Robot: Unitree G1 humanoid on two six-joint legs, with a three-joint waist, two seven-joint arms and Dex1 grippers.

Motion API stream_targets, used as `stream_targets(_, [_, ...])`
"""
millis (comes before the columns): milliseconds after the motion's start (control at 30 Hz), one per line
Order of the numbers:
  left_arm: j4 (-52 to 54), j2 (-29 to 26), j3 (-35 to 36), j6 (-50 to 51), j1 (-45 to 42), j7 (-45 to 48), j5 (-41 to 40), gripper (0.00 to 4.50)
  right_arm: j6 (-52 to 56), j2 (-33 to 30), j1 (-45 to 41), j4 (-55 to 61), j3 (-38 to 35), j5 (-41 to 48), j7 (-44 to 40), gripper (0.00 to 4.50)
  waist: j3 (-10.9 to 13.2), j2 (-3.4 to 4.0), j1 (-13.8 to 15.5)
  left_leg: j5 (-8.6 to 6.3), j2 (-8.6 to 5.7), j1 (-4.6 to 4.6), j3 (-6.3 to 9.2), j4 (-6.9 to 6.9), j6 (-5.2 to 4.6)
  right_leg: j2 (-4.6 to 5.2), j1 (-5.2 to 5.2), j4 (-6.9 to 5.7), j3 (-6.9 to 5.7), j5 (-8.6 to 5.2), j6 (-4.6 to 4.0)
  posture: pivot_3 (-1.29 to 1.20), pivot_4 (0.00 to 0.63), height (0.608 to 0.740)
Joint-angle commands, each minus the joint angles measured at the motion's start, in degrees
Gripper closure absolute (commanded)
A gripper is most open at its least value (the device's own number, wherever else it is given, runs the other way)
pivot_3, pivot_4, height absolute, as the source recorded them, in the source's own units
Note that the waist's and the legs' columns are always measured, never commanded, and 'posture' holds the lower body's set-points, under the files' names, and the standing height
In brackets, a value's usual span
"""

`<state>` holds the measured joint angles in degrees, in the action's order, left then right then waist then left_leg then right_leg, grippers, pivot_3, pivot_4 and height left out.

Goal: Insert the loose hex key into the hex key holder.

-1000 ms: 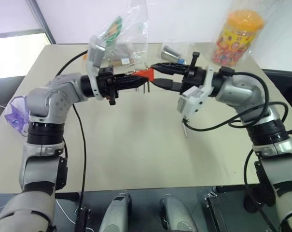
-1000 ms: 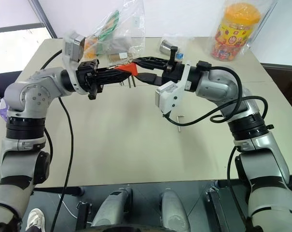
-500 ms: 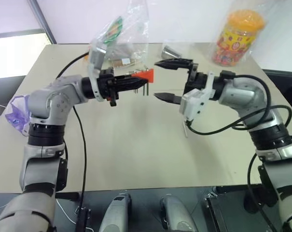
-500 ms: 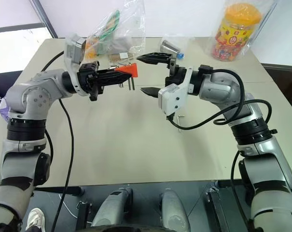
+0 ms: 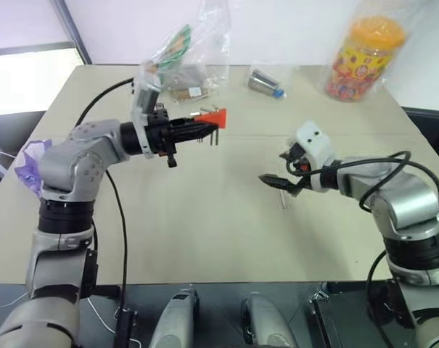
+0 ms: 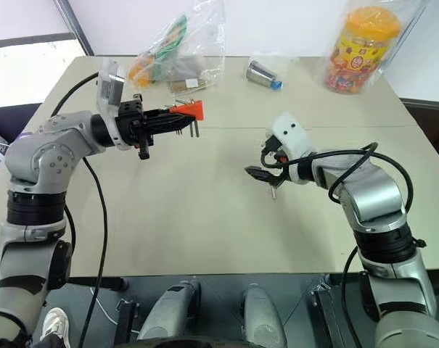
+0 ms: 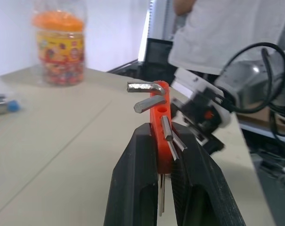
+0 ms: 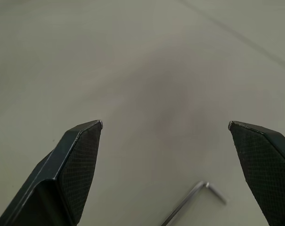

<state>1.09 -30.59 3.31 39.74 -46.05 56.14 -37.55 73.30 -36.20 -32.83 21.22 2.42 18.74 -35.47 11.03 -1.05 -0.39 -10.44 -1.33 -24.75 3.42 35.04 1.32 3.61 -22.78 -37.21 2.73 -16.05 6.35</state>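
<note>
The hex key holder point(image 5: 216, 116), a small red-orange block with several grey keys sticking out, hangs above the table's far middle. My left gripper point(image 7: 164, 129) is shut on it and points level toward the right. The loose hex key point(image 5: 282, 197), a thin grey L-shaped rod, lies flat on the table to the right of centre. My right gripper point(image 8: 165, 124) hovers low just above that key with its fingers wide open and nothing between them. In the right wrist view the key's bent end point(image 8: 206, 186) lies on the table between the two fingertips.
A clear plastic bag point(image 5: 186, 58) of small items, a metal cylinder with a blue cap point(image 5: 265, 82) and an orange-lidded candy jar point(image 5: 364, 58) stand along the table's far edge. A purple-and-white pack point(image 5: 30, 163) sits at the left edge. A person point(image 7: 227, 28) stands beyond the table.
My right gripper opened wide, drew back from the holder and dropped low over the loose hex key on the table. The left gripper kept the holder, nearly still.
</note>
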Motion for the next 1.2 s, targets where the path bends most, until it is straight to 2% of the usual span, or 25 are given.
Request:
stream_targets(33, [1.9, 1.0, 2.0, -3.6, -0.2, -3.4, 1.5, 4.5, 2.9, 0.8, 2.4, 1.2, -2.4, -0.2, 3.7, 0.06, 0.0, 0.0, -0.1, 0.0, -0.03, -0.02, -0.01, 0.01, 0.0, 0.0, -0.01, 0.0, 0.0, 0.0, 0.0, 0.0, 0.15, 0.74])
stream_targets(433, [6.7, 3.0, 3.1, -2.5, 4.0, -6.6, -2.2, 4.5, 6.3, 4.0, 6.8, 1.9, -4.0, 1.4, 9.0, 0.06, 0.0, 0.0, -0.5, 0.0, 0.01, -0.07, -0.03, 0.01, -0.01, -0.13, -0.1, -0.05, 0.0, 0.01, 0.03, 0.0, 0.15, 0.74])
stream_targets(900, [8.0, 3.4, 2.7, -1.9, 4.4, -8.2, -2.5, 4.5, -2.7, 7.5, 5.0, -6.6, 0.0, -2.0, 13.7, 0.06, 0.0, 0.0, -0.5, 0.0, 0.01, -0.07, -0.04, 0.04, -0.01, -0.15, -0.07, -0.04, -0.01, 0.01, 0.03, 0.0, 0.15, 0.74])
stream_targets(1000, [8.3, 3.5, 2.7, -1.8, 4.6, -8.6, -2.5, 4.5, -4.2, 8.0, 4.9, -8.0, 0.5, -2.5, 14.1, 0.89, 0.0, -0.01, -0.5, 0.0, 0.02, -0.05, -0.04, 0.06, -0.01, -0.18, -0.04, -0.04, -0.01, 0.01, 0.03, 0.0, 0.15, 0.74])
stream_targets(1100, [8.3, 3.5, 2.6, -1.9, 4.8, -9.3, -2.2, 4.5, -5.3, 9.2, 4.4, -9.5, 1.0, -3.1, 14.6, 2.38, 0.0, -0.02, -0.7, 0.0, 0.02, -0.04, -0.04, 0.06, -0.01, -0.18, -0.04, -0.05, -0.01, 0.01, 0.03, 0.0, 0.15, 0.74])
stream_targets(1200, [8.1, 3.6, 2.6, -2.2, 4.8, -9.8, -2.0, 4.5, -6.1, 9.7, 4.3, -10.2, 2.0, -3.6, 14.5, 4.08, 0.0, -0.01, -0.8, 0.0, 0.06, -0.03, -0.03, 0.05, -0.01, -0.24, -0.04, -0.05, 0.0, 0.02, 0.03, 0.0, 0.15, 0.74])
